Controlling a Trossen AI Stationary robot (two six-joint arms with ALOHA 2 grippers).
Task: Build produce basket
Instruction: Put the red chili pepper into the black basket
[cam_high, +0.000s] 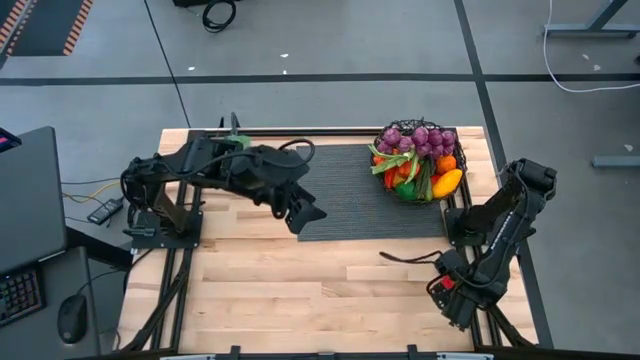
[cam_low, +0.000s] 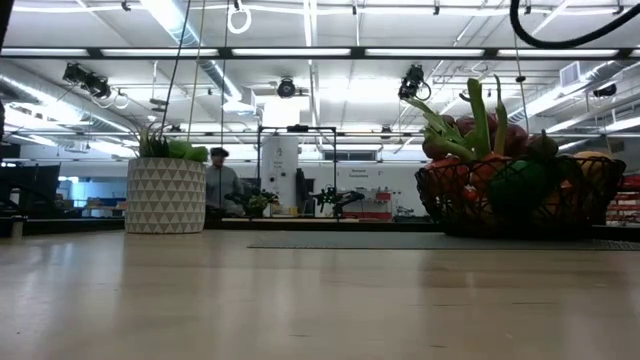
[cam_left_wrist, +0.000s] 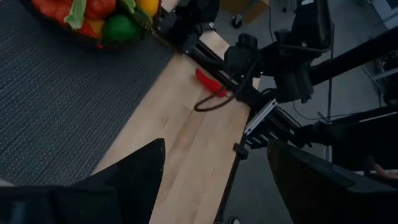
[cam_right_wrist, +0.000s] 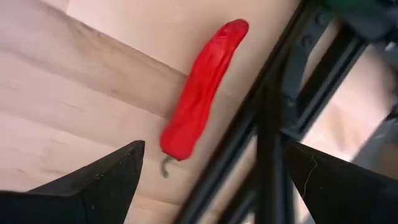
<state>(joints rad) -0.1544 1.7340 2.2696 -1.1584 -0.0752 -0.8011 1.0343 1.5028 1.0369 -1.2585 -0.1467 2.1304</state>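
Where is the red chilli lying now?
The red chilli lies on the bare wood at the table's right edge, beside the frame rail, just ahead of the open right gripper, outside the basket.

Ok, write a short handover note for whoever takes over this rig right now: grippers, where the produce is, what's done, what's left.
Left gripper: open, empty, over the dark mat's front edge.
Right gripper: open, empty, at the table's front right edge, aimed at a red chilli lying loose there.
Basket: on the mat's far right, piled with produce.
Done: nearly all produce loaded.
Left: pick up the chilli and add it to the basket.
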